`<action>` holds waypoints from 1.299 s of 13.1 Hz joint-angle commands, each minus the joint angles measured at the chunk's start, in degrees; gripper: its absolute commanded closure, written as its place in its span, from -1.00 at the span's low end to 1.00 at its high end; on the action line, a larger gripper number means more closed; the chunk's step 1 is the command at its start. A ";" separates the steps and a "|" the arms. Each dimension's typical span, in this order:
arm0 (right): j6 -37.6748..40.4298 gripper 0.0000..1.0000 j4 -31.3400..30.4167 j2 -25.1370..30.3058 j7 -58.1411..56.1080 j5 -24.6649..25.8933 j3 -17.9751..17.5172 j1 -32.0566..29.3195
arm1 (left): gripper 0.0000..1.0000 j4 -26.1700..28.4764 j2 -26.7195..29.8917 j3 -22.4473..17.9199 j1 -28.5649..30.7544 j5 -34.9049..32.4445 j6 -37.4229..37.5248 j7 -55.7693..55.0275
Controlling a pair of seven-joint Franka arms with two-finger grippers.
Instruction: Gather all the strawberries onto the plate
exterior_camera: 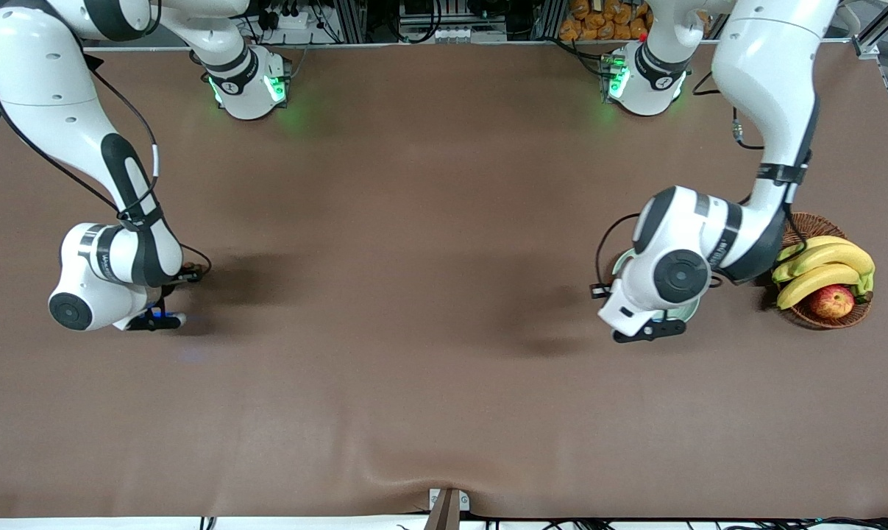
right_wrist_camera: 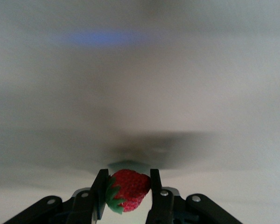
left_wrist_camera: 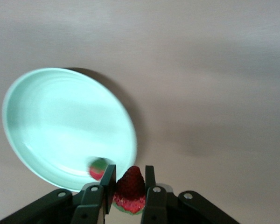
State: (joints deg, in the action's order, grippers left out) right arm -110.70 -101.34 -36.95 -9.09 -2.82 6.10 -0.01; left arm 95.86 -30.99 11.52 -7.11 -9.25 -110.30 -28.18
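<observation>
The mint-green plate (left_wrist_camera: 60, 126) lies on the table near the left arm's end; in the front view only its rim (exterior_camera: 619, 263) shows under the left arm's hand (exterior_camera: 657, 283). One strawberry (left_wrist_camera: 98, 169), blurred, lies in the plate near its rim. My left gripper (left_wrist_camera: 129, 175) is shut on a second strawberry (left_wrist_camera: 129, 186) by the plate's rim. My right gripper (right_wrist_camera: 128, 177) is shut on a third strawberry (right_wrist_camera: 128, 189), over bare table at the right arm's end, where the right arm's hand (exterior_camera: 120, 280) shows in the front view.
A brown wicker basket (exterior_camera: 826, 318) with bananas (exterior_camera: 819, 269) and a red-yellow apple (exterior_camera: 831, 302) stands beside the plate, closer to the left arm's end of the table. The brown table cloth (exterior_camera: 414, 294) spans the space between the two arms.
</observation>
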 commanded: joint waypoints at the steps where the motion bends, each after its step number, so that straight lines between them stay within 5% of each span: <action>1: 0.84 0.97 5.52 0.91 9.31 -9.78 -0.12 7.19 | 1.00 5.37 0.93 0.61 2.79 -6.37 -4.46 1.20; 4: -1.34 0.96 9.83 0.30 24.95 -23.41 -0.13 19.05 | 1.00 10.12 0.66 0.61 6.84 -8.94 -11.75 4.26; 5: -6.40 0.95 10.36 -0.31 29.61 -27.72 -0.13 22.56 | 0.86 10.31 0.58 0.69 7.97 -9.03 -12.21 5.93; 6: -11.15 0.94 10.37 -0.84 33.23 -31.85 -0.13 25.91 | -0.83 10.31 0.75 0.70 8.86 -8.94 -12.30 6.12; 7: -15.64 0.92 10.37 -1.89 35.96 -36.77 -0.13 28.98 | -1.00 10.48 1.27 0.70 9.13 -8.94 -12.22 6.21; 11: -30.94 0.87 11.76 -6.81 38.88 -51.64 -0.13 39.45 | -1.00 9.87 5.66 2.26 9.04 -8.33 -8.45 6.39; 14: -35.89 0.82 18.00 -13.22 42.30 -54.83 -0.13 45.70 | -1.00 8.99 7.17 5.52 9.39 -5.10 -7.12 5.69; 15: -36.51 0.69 19.23 -14.28 43.97 -54.83 -0.13 46.67 | -1.00 9.08 7.08 5.79 9.22 -1.42 -7.21 5.34; 16: -37.21 0.27 19.68 -14.82 44.60 -54.75 -0.13 47.12 | -1.00 9.08 6.91 5.88 8.96 0.10 -7.21 4.90; 17: -37.39 -0.79 19.51 -14.82 44.43 -54.31 -0.13 47.30 | -1.00 8.99 6.56 6.32 8.00 0.63 -7.29 3.33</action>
State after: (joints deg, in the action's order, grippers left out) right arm -148.25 -84.90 -49.82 34.67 -56.23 5.19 47.17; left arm 104.51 -24.26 17.25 1.47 -10.62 -117.89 -22.83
